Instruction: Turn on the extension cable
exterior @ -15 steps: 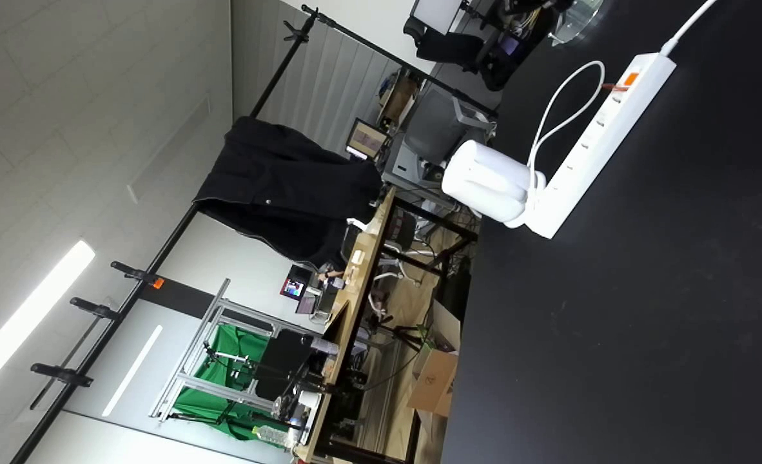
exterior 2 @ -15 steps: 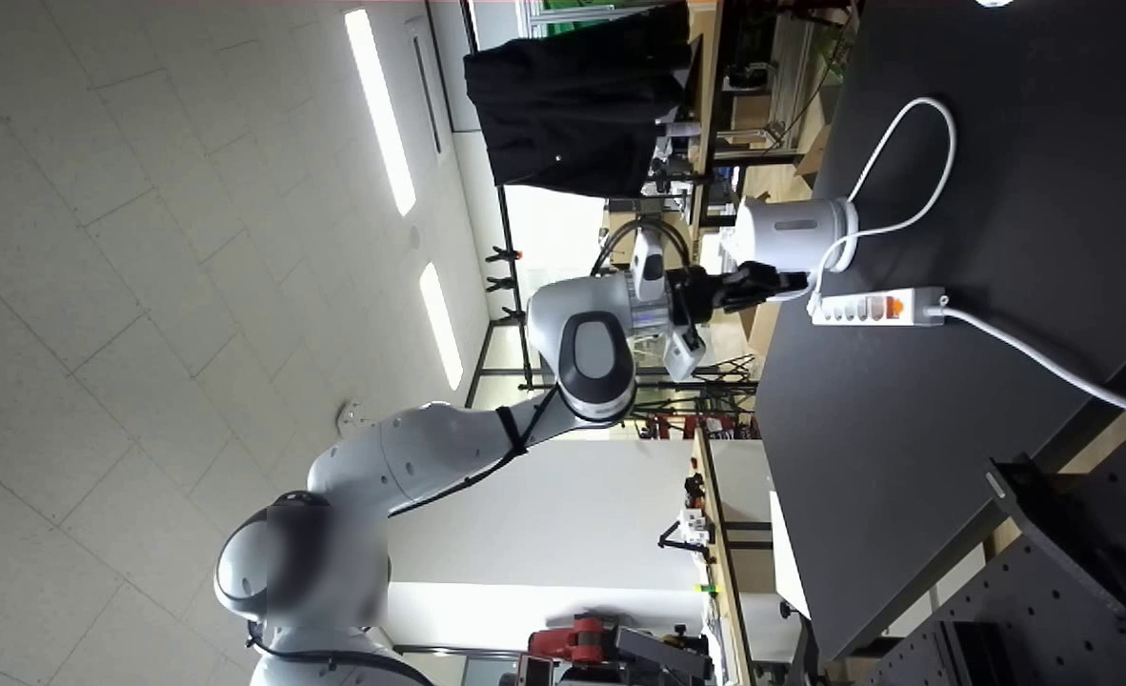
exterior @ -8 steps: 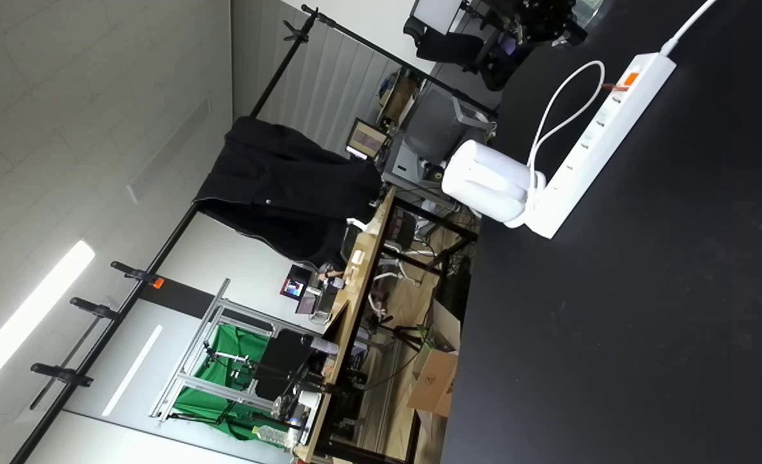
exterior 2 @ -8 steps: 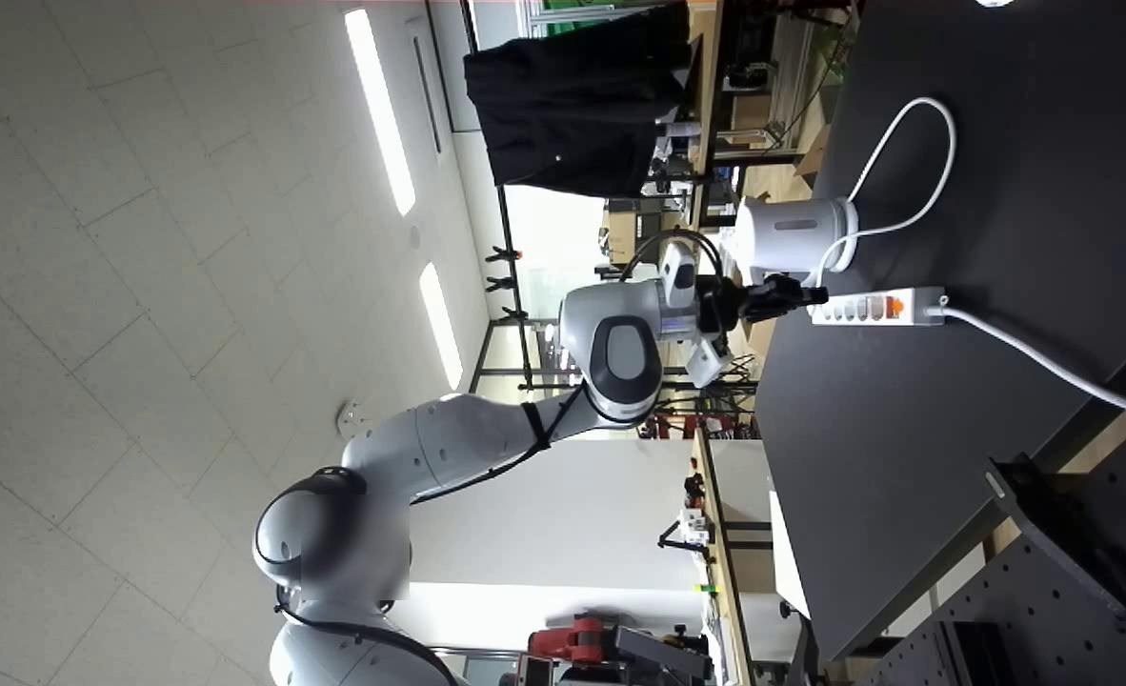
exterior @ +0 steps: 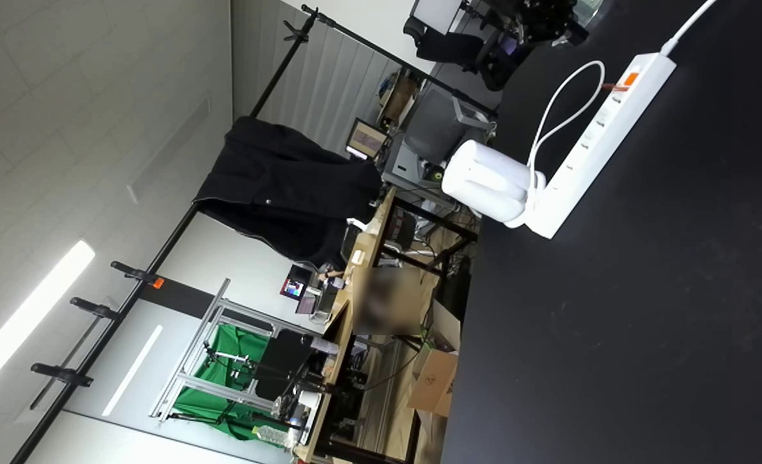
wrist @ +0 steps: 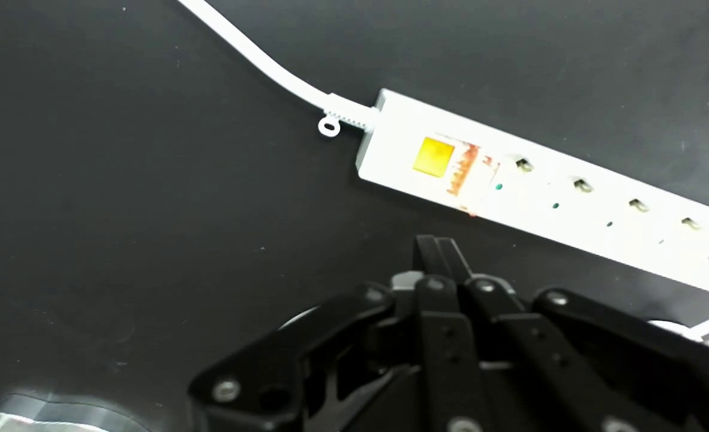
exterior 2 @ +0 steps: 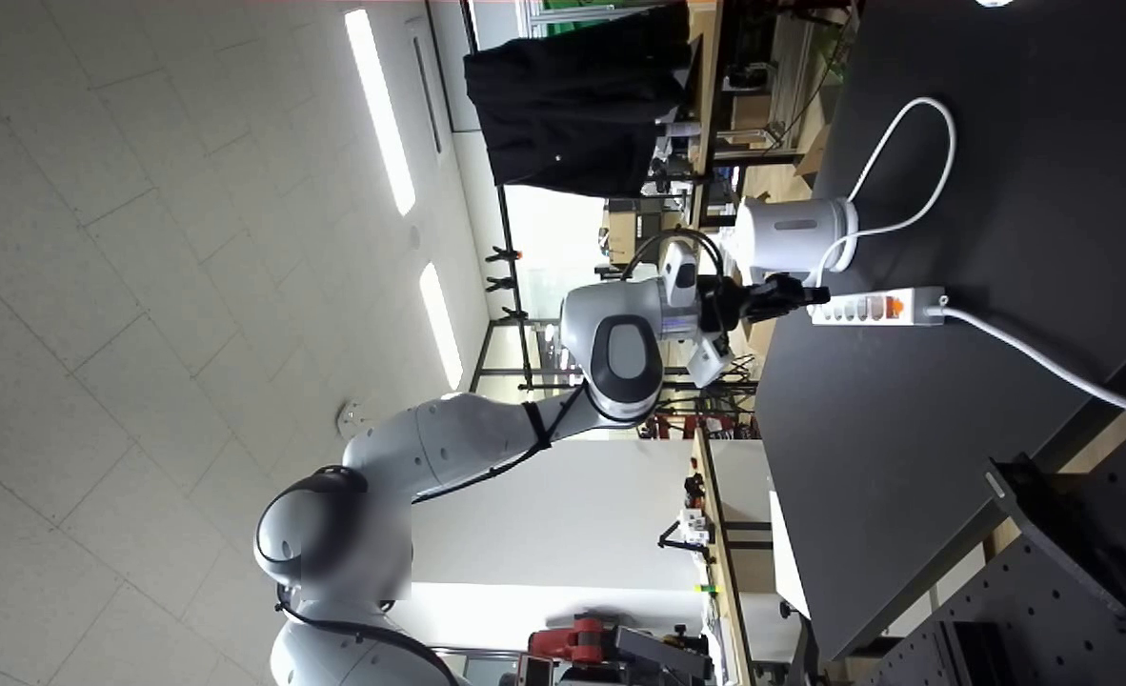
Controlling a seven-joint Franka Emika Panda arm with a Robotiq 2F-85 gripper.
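Note:
The extension cable is a long white power strip that lies on the dark table in both exterior views point(exterior: 597, 151) point(exterior 2: 863, 309) and the wrist view point(wrist: 570, 207). Its switch is orange in the exterior views point(exterior: 631, 78) point(exterior 2: 894, 308) and yellow-orange in the wrist view point(wrist: 433, 157), near the cord end. My gripper point(wrist: 438, 243) is shut and empty, its fingertips pressed together. In the wrist view the tips appear just below the strip's edge, below the switch. The gripper also shows in both exterior views point(exterior: 576, 33) point(exterior 2: 820, 295), above the table and apart from the strip.
A white kettle-like appliance point(exterior: 494, 182) point(exterior 2: 796, 233) stands by the strip's far end. Its thin white cord point(exterior 2: 949, 157) loops over the table and runs to the strip. A clear plastic object point(wrist: 60, 414) is at the wrist view's lower left. A thick white cord point(wrist: 252, 54) leaves the strip.
The gripper has come down toward the table and nearer the strip, mostly between the two earlier moments. Since half a second ago it has barely moved. The strip and appliance have not moved.

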